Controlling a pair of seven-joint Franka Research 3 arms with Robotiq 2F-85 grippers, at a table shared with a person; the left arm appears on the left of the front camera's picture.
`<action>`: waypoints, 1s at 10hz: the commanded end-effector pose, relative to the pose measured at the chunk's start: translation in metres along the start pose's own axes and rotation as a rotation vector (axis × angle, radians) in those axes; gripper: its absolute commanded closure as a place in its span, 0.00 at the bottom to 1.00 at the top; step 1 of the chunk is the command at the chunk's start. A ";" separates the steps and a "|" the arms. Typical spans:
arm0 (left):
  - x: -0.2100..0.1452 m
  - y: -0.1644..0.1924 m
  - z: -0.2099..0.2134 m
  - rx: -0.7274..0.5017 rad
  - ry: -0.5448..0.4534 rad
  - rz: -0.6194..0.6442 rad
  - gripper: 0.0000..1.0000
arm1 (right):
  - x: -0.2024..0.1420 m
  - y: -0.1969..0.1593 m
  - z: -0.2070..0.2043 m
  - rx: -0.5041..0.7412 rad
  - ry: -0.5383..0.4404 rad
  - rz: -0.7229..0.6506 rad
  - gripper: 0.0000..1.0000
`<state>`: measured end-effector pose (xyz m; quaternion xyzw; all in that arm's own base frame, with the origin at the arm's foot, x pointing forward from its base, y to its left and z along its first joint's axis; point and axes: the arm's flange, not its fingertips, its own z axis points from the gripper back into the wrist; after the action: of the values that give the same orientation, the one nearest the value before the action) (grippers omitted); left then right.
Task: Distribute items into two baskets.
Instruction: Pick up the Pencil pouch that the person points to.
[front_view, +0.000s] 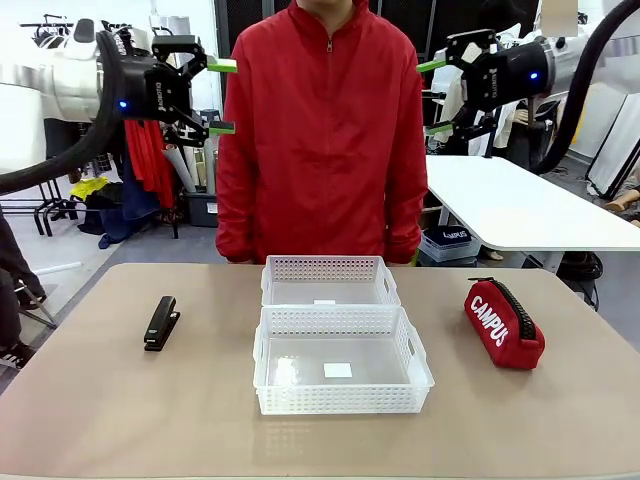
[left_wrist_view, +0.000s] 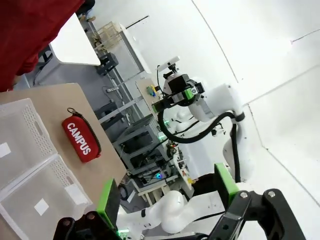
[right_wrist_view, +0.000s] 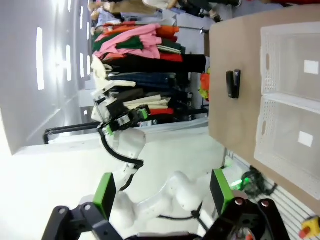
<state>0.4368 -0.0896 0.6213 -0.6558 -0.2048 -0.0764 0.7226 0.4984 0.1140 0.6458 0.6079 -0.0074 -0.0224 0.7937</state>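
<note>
Although the person's (front_view: 325, 130) hands are hidden behind the far edge of the counter (front_view: 120, 400), the rest reads clearly. Both arms are held high and level, with the left tool (front_view: 225, 97) and right tool (front_view: 432, 97) open, empty and pointing inward. Well below them, the stapler (front_view: 161, 322) lies at left and the red pouch (front_view: 503, 322) at right. Between these sit the near basket (front_view: 340, 398) and far basket (front_view: 325, 268) — touching.

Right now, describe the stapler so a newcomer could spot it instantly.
Find the tan table with two white baskets in its middle. To the robot's left of them lies the stapler. It is small, slim and black, unlike the red pouch opposite.
</note>
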 end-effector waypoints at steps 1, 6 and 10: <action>0.004 -0.012 0.008 -0.058 0.006 0.031 0.00 | 0.014 0.007 0.023 0.087 0.056 -0.063 0.00; 0.011 -0.013 0.027 -0.143 0.023 0.085 0.00 | 0.010 -0.009 0.065 0.153 0.055 -0.005 0.00; 0.021 -0.011 0.035 -0.149 0.012 0.077 0.00 | 0.011 -0.020 0.074 0.171 0.049 0.005 0.00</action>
<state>0.4415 -0.0555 0.6340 -0.7028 -0.1732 -0.0676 0.6867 0.5070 0.0400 0.6485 0.6596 0.0155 -0.0134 0.7513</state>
